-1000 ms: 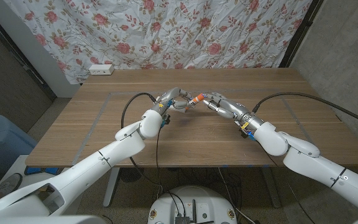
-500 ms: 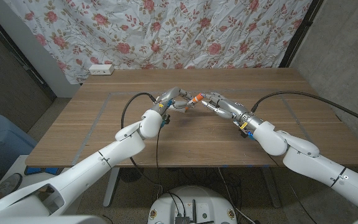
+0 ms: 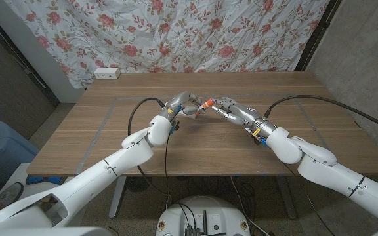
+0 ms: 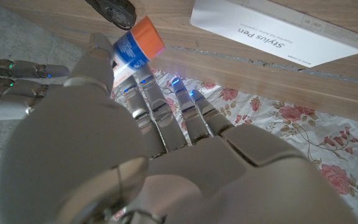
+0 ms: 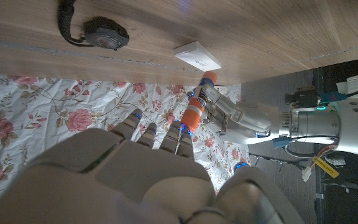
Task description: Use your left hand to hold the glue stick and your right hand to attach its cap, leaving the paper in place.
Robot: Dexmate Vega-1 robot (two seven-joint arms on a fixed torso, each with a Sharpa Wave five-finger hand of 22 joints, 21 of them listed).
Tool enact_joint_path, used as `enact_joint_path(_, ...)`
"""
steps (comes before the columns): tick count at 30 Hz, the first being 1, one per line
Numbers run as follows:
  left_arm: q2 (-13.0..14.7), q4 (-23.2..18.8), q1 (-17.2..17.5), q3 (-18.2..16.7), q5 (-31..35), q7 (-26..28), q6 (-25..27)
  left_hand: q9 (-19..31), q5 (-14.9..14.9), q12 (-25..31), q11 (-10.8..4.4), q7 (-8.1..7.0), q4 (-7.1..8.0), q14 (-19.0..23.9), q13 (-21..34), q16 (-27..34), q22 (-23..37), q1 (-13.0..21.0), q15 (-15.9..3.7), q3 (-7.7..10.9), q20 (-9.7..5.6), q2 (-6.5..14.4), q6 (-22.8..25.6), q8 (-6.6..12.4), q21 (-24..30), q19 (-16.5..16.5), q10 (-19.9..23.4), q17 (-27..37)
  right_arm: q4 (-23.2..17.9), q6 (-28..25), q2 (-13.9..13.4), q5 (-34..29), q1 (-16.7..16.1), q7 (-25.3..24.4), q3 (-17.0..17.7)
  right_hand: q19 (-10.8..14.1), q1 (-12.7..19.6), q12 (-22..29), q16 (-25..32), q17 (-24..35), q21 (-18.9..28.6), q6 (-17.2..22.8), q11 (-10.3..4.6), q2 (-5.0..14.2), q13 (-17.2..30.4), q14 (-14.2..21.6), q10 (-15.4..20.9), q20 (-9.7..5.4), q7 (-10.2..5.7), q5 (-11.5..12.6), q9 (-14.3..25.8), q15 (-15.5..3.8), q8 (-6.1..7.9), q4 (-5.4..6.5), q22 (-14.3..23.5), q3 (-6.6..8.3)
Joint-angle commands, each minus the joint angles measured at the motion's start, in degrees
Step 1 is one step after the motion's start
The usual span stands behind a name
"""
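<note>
Fingers of left hand (image 3: pixel 184 105) grip glue stick (image 3: pixel 205 105), right hand (image 3: pixel 228 109) open beside its tip, mid-table (image 3: pixel 110 131), edges well apart.

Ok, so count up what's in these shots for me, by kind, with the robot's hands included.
Robot hands: 2, the left hand and the right hand
Glue stick: 1
White box marked Stylus Pen: 1
Black round device on a cable: 1
White power strip: 1
Total: 6
</note>
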Motion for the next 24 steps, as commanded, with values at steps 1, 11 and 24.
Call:
enact_joint_path(1, -0.22, -0.21, 0.34, -0.07, 0.59, 1.12, 0.31, 0.18, 0.4, 0.63, -4.48, 0.1, 1.0, 0.82, 0.21, 0.22, 0.17, 2.06, -9.41, 1.4, -1.3, 3.89, 6.82, 1.17, 0.24, 0.69, 7.16, 0.12, -0.88, -0.87, -0.38, -0.25, 0.13, 0.99, -0.45, 0.45, -0.61, 0.23, 0.56, 0.09, 0.3, 0.62, -0.03, 5.22, 0.18, 0.16, 0.62, 0.45, 0.0, 0.18, 0.33, -0.03, 0.44, 0.52, 0.13, 0.0)
enact_joint_path(11, -0.3, 0.13, 0.3, -0.11, 0.56, 1.34, -0.57, 0.16, 0.26, 0.62, -4.49, -0.21, 1.15, 1.35, 0.16, 0.32, 0.18, 2.29, -9.36, 1.32, -1.37, 3.82, 7.1, 1.16, 0.2, 0.88, 7.9, 0.18, -0.88, -0.6, -0.73, -0.49, 0.3, 1.36, -0.64, 0.56, -1.33, 0.32, 0.66, 0.12, 0.33, 1.32, -0.18, 5.24, 0.19, 0.22, 1.23, 0.6, -0.08, 0.3, 0.34, -0.18, 0.54, 0.55, 0.13, -0.07)
enact_joint_path(24, -0.36, 0.07, 0.27, -0.09, 0.66, 1.13, -0.6, 0.16, 0.13, 0.54, -4.54, -0.73, 1.28, 1.64, 0.12, 0.33, 0.19, 2.36, -9.36, 1.17, -1.3, 3.7, 7.46, 1.2, 0.15, 0.94, 8.33, 0.2, -0.65, -0.29, -0.43, -0.25, 0.91, 1.95, -0.93, 0.69, -1.84, 0.31, 0.8, 0.13, 0.35, 2.18, -0.34, 5.24, 0.2, 0.42, 1.75, 0.62, -0.04, 0.45, 0.35, -0.52, 0.62, 0.54, 0.13, -0.13)
